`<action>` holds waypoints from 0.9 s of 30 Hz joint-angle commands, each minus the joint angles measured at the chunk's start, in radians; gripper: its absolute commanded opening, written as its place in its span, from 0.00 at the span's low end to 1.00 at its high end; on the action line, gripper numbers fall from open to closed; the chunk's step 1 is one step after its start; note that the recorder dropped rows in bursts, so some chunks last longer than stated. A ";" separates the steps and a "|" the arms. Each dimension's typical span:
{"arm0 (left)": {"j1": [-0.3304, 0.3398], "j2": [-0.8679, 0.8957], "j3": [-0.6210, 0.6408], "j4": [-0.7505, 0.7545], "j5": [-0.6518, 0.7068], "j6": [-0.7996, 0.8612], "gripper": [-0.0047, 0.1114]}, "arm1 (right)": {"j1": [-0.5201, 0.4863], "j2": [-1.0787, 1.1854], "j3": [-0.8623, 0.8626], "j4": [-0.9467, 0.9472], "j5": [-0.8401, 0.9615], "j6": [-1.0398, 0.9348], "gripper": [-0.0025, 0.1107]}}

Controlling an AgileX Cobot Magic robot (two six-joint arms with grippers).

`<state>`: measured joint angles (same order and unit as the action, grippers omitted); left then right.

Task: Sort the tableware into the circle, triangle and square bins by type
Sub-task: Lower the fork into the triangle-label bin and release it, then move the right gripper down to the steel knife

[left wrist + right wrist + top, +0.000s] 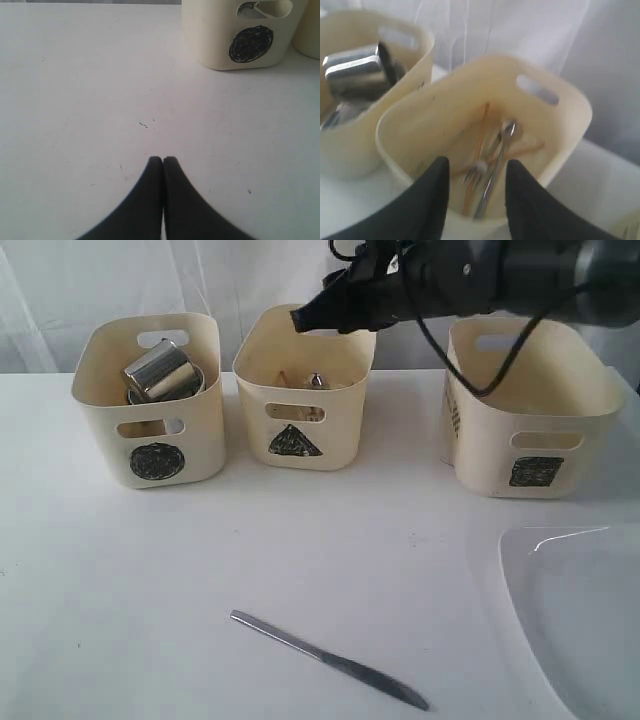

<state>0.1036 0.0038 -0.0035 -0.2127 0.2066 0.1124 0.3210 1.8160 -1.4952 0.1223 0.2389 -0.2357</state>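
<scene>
Front exterior and close right wrist views share the triangle bin (345,435).

A white desk (150,570), marked with tiny dark specks (143,124), runs back to a pale curtain (60,290).

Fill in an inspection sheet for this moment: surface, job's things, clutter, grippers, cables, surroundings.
Surface: white table, faint specks.
Job's things: shiny steel mug in cream plastic circle-marked tub; steel fork, steel spoon, wooden chopsticks in triangle-marked tub; square-marked tub; steel knife and large white rounded-square plate on table.
Clutter: nothing seen.
Grippers: left gripper shut, empty; right gripper open above triangle-marked tub.
Cables: black cable looping under right arm.
Surroundings: white curtain behind.
</scene>
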 commanded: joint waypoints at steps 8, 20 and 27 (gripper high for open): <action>-0.007 -0.004 0.003 -0.002 -0.002 -0.001 0.04 | 0.080 -0.044 0.056 0.243 0.785 -0.441 0.34; -0.007 -0.004 0.003 -0.002 -0.002 -0.001 0.04 | 0.333 0.116 0.091 0.061 0.742 -0.422 0.51; -0.007 -0.004 0.003 -0.002 -0.002 -0.001 0.04 | 0.347 0.212 0.091 0.059 0.705 -0.411 0.58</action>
<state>0.1036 0.0038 -0.0035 -0.2127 0.2066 0.1124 0.6665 2.0026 -1.4059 0.1836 0.9667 -0.6553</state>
